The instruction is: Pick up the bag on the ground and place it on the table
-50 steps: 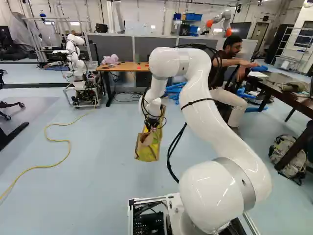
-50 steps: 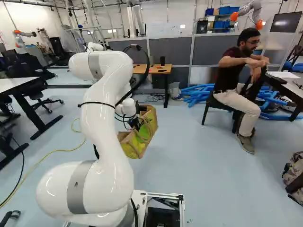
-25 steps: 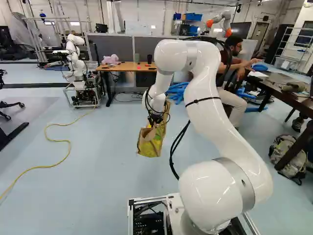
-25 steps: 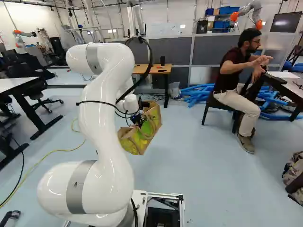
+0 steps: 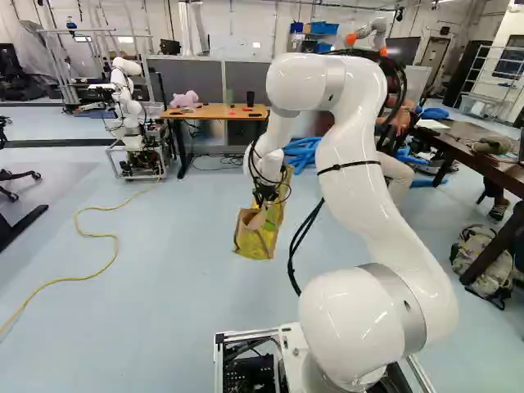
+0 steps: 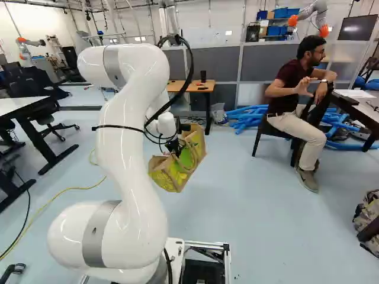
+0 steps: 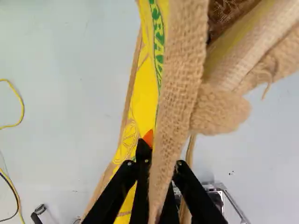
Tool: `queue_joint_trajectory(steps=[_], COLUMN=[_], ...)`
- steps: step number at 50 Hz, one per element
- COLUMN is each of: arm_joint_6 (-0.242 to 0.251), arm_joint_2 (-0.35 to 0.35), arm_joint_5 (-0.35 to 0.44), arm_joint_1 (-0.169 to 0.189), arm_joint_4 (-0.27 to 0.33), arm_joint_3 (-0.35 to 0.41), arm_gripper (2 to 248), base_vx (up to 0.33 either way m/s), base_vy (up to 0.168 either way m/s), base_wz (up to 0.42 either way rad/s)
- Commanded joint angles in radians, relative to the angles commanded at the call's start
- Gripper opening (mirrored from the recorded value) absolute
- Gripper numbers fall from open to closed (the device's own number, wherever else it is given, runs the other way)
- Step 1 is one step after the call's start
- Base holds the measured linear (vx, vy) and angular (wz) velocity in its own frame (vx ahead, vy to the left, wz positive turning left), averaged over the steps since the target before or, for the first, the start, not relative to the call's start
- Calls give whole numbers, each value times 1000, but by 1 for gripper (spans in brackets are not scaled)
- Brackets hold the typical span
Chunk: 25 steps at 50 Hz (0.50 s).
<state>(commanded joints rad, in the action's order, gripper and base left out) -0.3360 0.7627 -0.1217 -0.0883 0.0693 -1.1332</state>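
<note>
In the left base view my gripper (image 5: 265, 196) is at the arm's end, over the yellow and tan burlap bag (image 5: 255, 236), which hangs from it above the floor (image 5: 172, 270). The right base view shows the bag (image 6: 177, 170) tilted, its open top and green-yellow sides visible. Seen from the wrist, a wide burlap handle (image 7: 180, 74) runs between the fingers of the gripper (image 7: 161, 156), which is shut on it; an orange pad (image 7: 148, 138) shows beside the strap. A wooden-topped table (image 5: 214, 111) stands beyond the bag.
On that table are a pink plush toy (image 5: 185, 99) and a dark cup (image 5: 250, 98). Another robot (image 5: 127, 106) stands left of it. Blue tubes (image 6: 246, 118) lie to its right. A yellow cable (image 5: 115, 246) crosses the floor; a backpack (image 5: 483, 262) rests at the right.
The arm has risen and reached further forward, carrying the bag up and away from the base, slightly rightward in both base views. The base has stayed still.
</note>
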Motion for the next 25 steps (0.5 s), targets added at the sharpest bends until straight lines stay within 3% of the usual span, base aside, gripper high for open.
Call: queue_joint_trajectory(steps=[25], arm_joint_6=[0], arm_joint_2=[-88], arm_joint_5=[-78], arm_joint_1=[15], arm_joint_4=[21], arm_joint_3=[44], arm_gripper=[22], base_vx=[0], base_vy=[0], base_wz=[0])
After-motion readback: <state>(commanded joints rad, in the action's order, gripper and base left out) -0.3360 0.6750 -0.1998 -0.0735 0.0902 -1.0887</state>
